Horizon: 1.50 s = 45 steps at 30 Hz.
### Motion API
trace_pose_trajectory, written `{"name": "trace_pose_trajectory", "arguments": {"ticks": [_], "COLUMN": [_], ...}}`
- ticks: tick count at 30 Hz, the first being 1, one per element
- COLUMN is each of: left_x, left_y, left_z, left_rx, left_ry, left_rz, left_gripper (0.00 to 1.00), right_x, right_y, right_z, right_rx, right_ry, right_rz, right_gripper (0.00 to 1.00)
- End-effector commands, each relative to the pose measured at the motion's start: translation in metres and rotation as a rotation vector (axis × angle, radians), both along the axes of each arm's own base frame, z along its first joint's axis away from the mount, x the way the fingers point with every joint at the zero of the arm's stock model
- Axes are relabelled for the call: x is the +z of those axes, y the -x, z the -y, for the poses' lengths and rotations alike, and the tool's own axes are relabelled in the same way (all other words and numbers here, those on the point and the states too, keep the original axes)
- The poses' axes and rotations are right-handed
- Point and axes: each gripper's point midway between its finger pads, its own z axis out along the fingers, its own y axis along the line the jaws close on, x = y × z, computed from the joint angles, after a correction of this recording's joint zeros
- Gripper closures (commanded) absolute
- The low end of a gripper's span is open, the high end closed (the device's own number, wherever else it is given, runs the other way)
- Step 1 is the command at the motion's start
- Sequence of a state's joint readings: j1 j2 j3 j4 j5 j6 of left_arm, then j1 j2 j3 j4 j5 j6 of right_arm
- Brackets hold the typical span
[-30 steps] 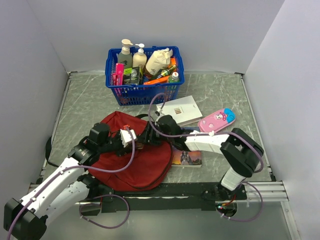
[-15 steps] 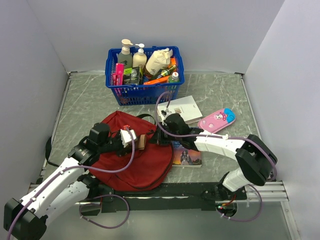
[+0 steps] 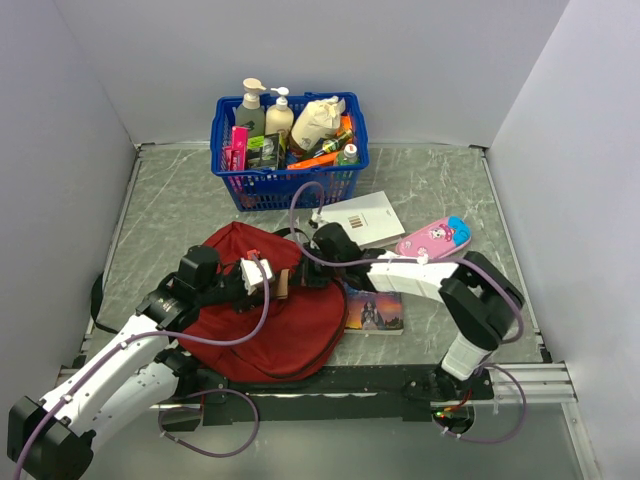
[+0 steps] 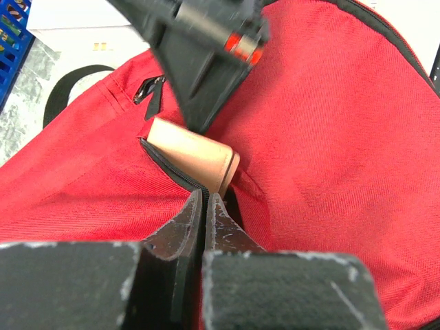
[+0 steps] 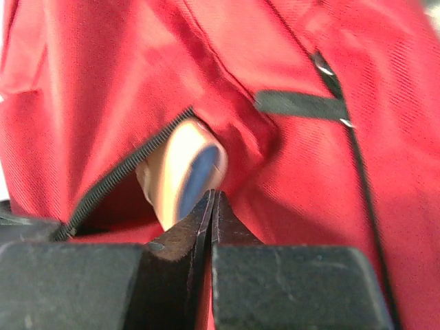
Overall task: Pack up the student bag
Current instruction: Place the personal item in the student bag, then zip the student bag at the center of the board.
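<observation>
The left gripper [image 4: 204,201], jaws clamped on the zip edge [image 4: 167,163] of the student bag [image 4: 323,137], appears to hold its opening wide. Just ahead of its tips a tan case [image 4: 191,155] pokes out. The right gripper [image 5: 212,201], jaws together and empty, noses beneath it, seemingly to push it home. The bag spreads under both.

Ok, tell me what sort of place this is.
Likely a robot test cell, not a classroom: plain pale panels wall in a marble-patterned table, two arms are bolted to its near rail, and staged props sit there, a red backpack and blue basket.
</observation>
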<state>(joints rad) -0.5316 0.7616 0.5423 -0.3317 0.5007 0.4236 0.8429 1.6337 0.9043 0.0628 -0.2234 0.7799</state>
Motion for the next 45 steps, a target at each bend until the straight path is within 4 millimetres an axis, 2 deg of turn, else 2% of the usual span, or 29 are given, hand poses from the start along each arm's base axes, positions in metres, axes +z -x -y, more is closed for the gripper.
{"name": "trace_pose_trajectory", "arguments": {"ticks": [1,8,14,17,19,20,21,22,23,24,25,26,28,29,31,32,35,36,37,39,40,42,43,45], "left_x": [0.023,0.023,0.023,0.022,0.021,0.021,0.02,0.017,0.015,0.014,0.011,0.01,0.009,0.01,0.014,0.017,0.026,0.039,0.032,0.041,0.031,0.032,0.025,0.023], "left_y": [-0.001,0.001,0.004,0.004,0.005,0.007,0.007,0.008,0.009,0.01,0.01,0.011,0.01,0.01,0.006,0.004,0.002,0.006,0.016,0.029,0.041,0.046,0.05,0.048], "left_z": [0.015,0.016,0.017,0.016,0.016,0.016,0.016,0.015,0.014,0.013,0.012,0.012,0.01,0.009,0.006,0.005,-0.002,0.002,-0.003,-0.004,-0.01,-0.016,-0.024,-0.032], "left_rx": [-0.059,-0.069,-0.077,-0.08,-0.084,-0.086,-0.088,-0.086,-0.086,-0.089,-0.088,-0.086,-0.077,-0.071,-0.044,-0.035,-0.055,-0.103,-0.129,-0.248,-0.28,-0.333,-0.329,-0.356], "left_ry": [0.088,0.09,0.097,0.093,0.092,0.093,0.092,0.089,0.084,0.08,0.075,0.072,0.068,0.073,0.076,0.074,0.039,0.051,0.02,-0.017,-0.055,-0.105,-0.141,-0.196], "left_rz": [0.066,0.062,0.056,0.058,0.057,0.055,0.053,0.048,0.041,0.043,0.041,0.039,0.041,0.039,0.047,0.054,0.084,0.106,0.058,0.103,0.057,0.093,0.057,0.093], "left_gripper": [0.97,0.96,0.97,0.97,0.96,0.96,0.96,0.96,0.96,0.94,0.91,0.87,0.8,0.77,0.71,0.61,0.48,0.48,0.46,0.44,0.44,0.46,0.47,0.49], "right_x": [0.031,0.04,0.033,0.032,0.033,0.041,0.041,0.043,0.061,0.056,0.057,0.067,0.068,0.077,0.068,0.067,0.059,0.058,0.058,0.049,0.052,0.047,0.05,0.05], "right_y": [-0.006,0.003,-0.009,-0.023,-0.031,-0.033,-0.03,-0.031,-0.029,-0.021,-0.017,-0.014,-0.011,-0.007,0.0,0.003,0.009,0.009,0.009,0.009,0.009,0.01,0.01,0.011], "right_z": [-0.043,-0.082,-0.089,-0.082,-0.074,-0.07,-0.065,-0.059,-0.054,-0.047,-0.042,-0.038,-0.029,-0.026,-0.014,-0.007,0.006,0.01,0.013,0.022,0.024,0.032,0.034,0.037], "right_rx": [0.048,0.105,0.061,0.01,-0.013,-0.021,-0.011,-0.007,-0.003,0.013,0.035,0.046,0.055,0.054,0.044,0.033,0.01,0.0,-0.009,-0.025,-0.031,-0.039,-0.04,-0.03], "right_ry": [-0.126,-0.192,-0.2,-0.167,-0.167,-0.177,-0.192,-0.189,-0.218,-0.218,-0.205,-0.207,-0.176,-0.193,-0.169,-0.163,-0.134,-0.124,-0.116,-0.07,-0.07,-0.038,-0.038,-0.023], "right_rz": [0.029,-0.01,-0.002,0.036,0.06,0.073,0.086,0.117,0.16,0.171,0.187,0.206,0.22,0.238,0.226,0.228,0.217,0.218,0.217,0.213,0.223,0.231,0.241,0.258], "right_gripper": [1.0,1.0,1.0,1.0,0.81,0.71,0.54,0.5,0.46,0.4,0.38,0.37,0.36,0.36,0.36,0.36,0.36,0.36,0.36,0.37,0.37,0.37,0.38,0.39]}}
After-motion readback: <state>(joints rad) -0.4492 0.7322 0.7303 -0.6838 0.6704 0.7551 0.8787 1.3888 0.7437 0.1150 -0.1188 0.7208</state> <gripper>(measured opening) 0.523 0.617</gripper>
